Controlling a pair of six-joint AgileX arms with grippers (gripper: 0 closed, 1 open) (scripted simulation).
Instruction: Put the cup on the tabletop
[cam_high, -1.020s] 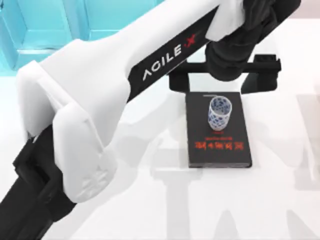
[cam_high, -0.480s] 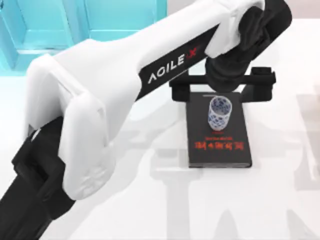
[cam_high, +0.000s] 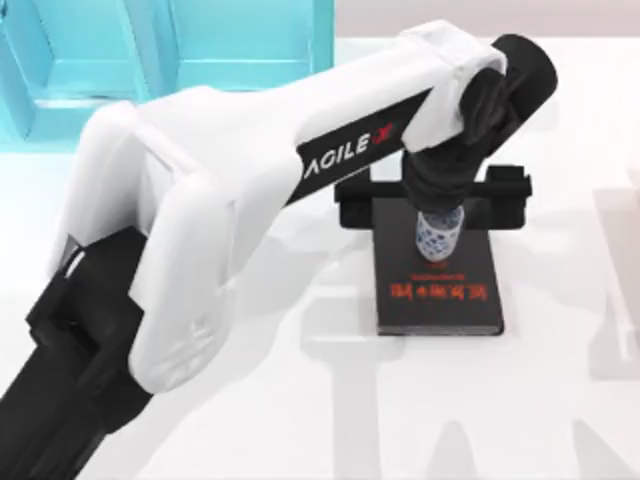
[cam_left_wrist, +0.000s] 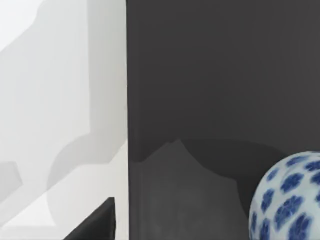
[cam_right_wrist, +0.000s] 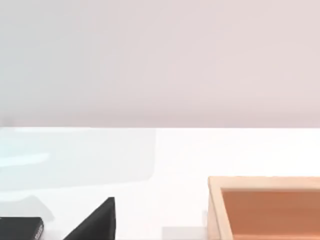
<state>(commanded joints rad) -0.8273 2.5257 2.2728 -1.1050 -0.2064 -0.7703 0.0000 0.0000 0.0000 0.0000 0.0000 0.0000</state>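
The cup (cam_high: 437, 234), white with blue mottling, stands upright on the far half of a black book (cam_high: 438, 280) with red lettering. My left gripper (cam_high: 432, 198) hangs straight over the cup, open, its jaws spread wide to either side of it, and its wrist hides the cup's rim. Nothing is held. The left wrist view has the cup (cam_left_wrist: 290, 200) close by on the book (cam_left_wrist: 220, 90), with the tabletop (cam_left_wrist: 60, 100) beside it. The white tabletop (cam_high: 300, 420) spreads all around the book. My right arm is parked off to the side.
A turquoise shelf unit (cam_high: 200, 40) stands at the back left of the table. In the right wrist view a wooden box (cam_right_wrist: 270, 205) sits on the table, and the book's edge (cam_right_wrist: 20, 227) is visible. My left arm (cam_high: 200, 230) spans the left half of the table.
My left gripper has moved nearer to the front and now sits over the cup, covering its rim. The cup and book have not moved.
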